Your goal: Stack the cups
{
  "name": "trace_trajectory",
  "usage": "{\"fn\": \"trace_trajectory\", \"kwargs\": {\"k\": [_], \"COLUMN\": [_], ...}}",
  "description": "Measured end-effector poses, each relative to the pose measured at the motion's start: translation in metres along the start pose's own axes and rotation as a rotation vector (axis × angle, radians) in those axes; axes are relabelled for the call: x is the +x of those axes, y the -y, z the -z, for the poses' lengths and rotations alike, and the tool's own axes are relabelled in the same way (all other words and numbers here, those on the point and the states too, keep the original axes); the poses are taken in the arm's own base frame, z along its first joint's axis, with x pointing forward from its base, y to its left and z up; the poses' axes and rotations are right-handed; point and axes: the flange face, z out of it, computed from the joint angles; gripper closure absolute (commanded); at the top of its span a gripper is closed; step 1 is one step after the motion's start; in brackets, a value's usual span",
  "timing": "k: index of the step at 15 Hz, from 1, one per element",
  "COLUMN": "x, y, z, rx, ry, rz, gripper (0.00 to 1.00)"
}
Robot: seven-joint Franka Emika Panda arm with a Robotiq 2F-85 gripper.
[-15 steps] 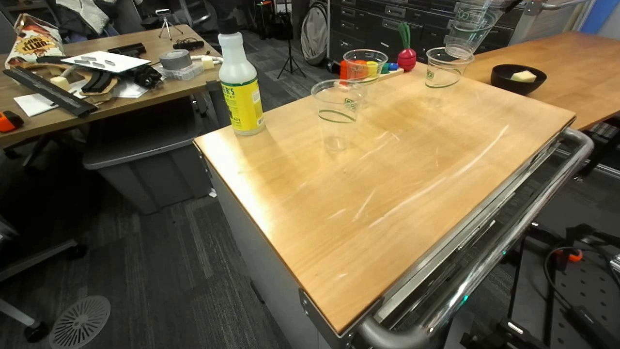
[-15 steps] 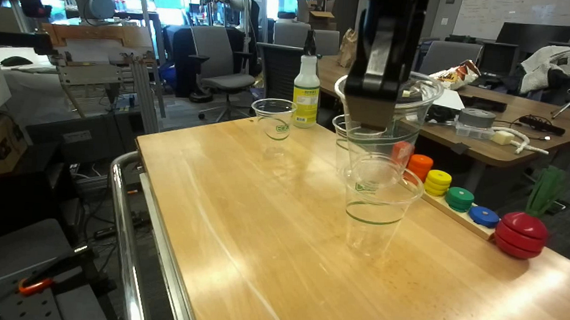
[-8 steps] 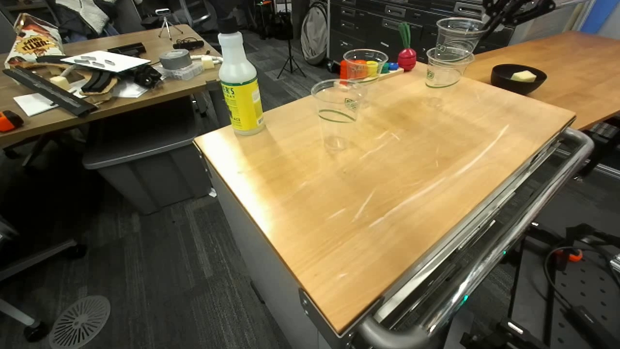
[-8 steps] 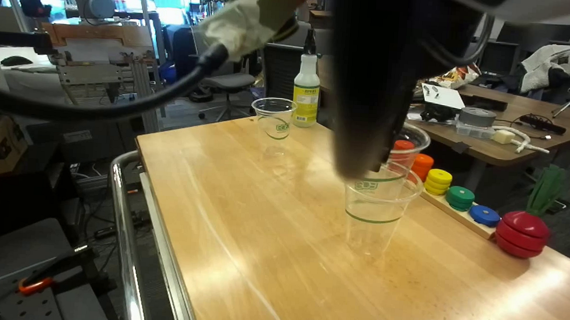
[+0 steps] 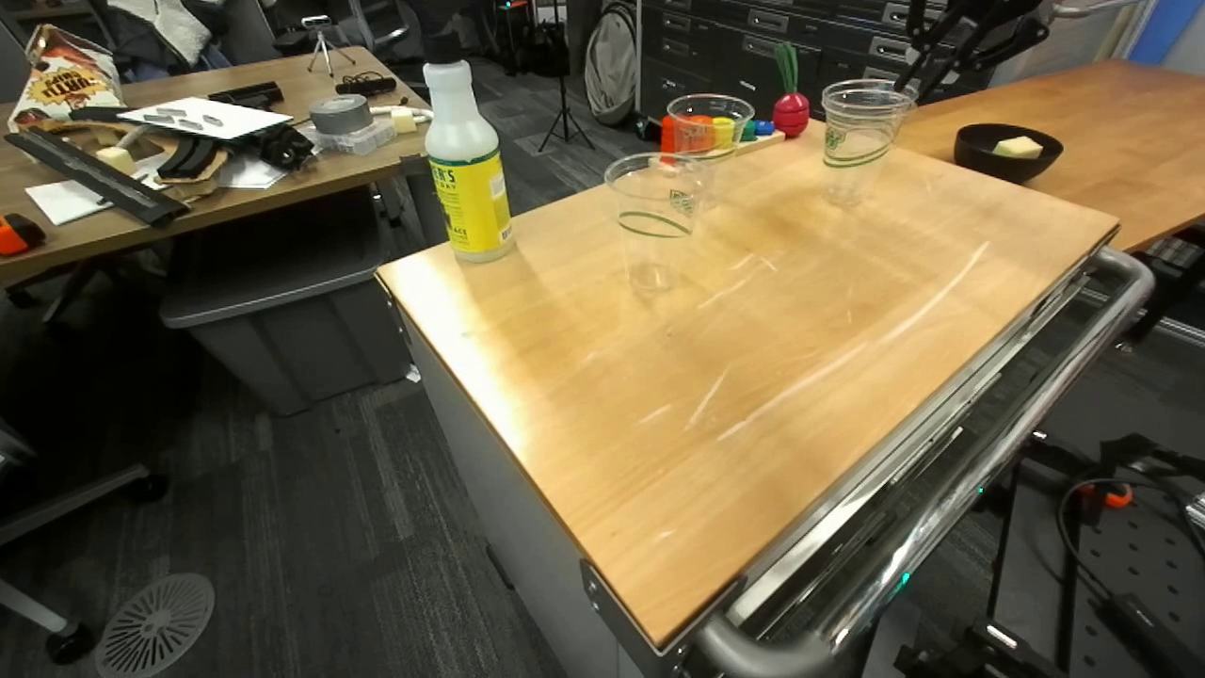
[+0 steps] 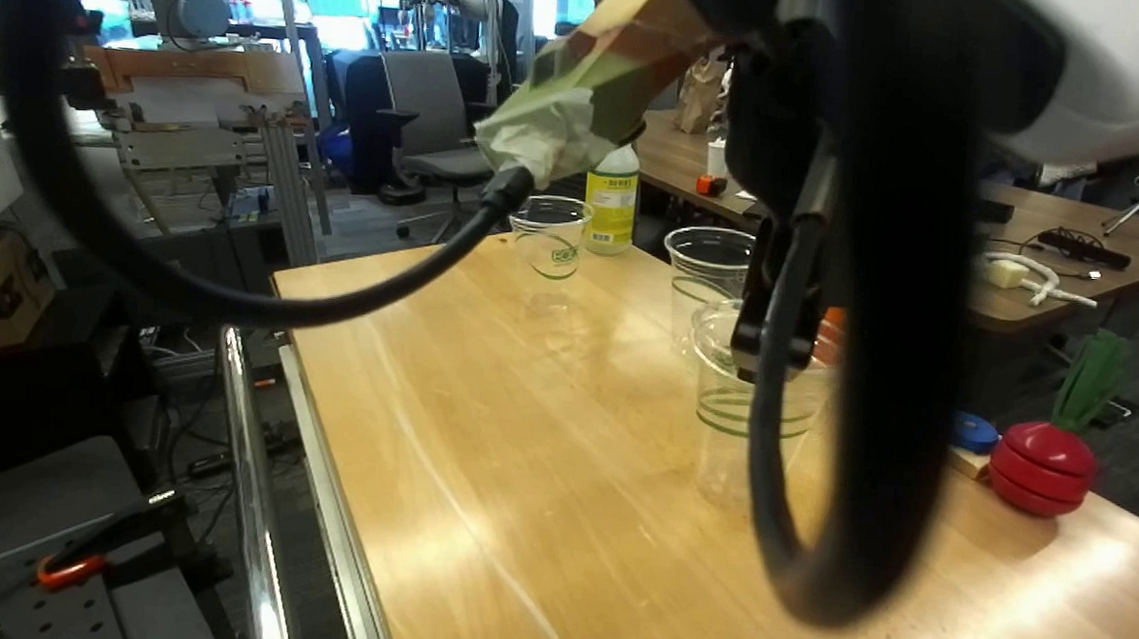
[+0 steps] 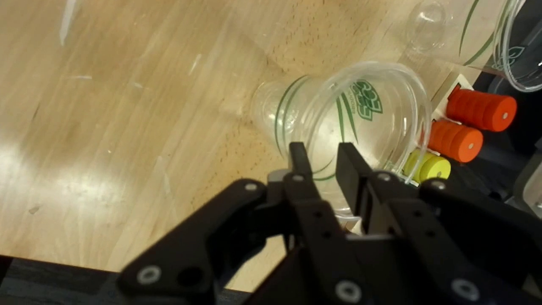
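Observation:
Two clear cups stand nested at the far end of the wooden table, upright, with rims close together and double green lines. They also show in the other views. My gripper is at their rim; its fingers are apart with a gap between them. I cannot tell if a finger touches the cup wall. A single cup stands beside the toy, also in the wrist view. Another cup stands nearer the bottle. All three also show past my arm.
A yellow-green bottle stands at the table corner. A rainbow-coloured toy and a red radish-like toy line the edge behind the cups. A black bowl sits on the neighbouring table. My arm's dark cable hangs before the cups.
The cup my gripper held, tilted above the far cup, has come down into it and now sits nested. The gripper has lowered and its fingers now stand apart at the rim.

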Motion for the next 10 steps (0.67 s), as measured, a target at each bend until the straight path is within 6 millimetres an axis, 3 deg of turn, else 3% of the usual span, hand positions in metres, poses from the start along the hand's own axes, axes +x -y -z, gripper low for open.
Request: {"fn": "trace_trajectory", "kwargs": {"k": [6,10], "x": [0.001,-0.002], "y": [0.004,0.009], "z": [0.012,0.020], "rx": [0.022,0.026], "ry": [-0.023,-0.036], "rz": [0.006,0.028], "gripper": [0.01,0.00]}}
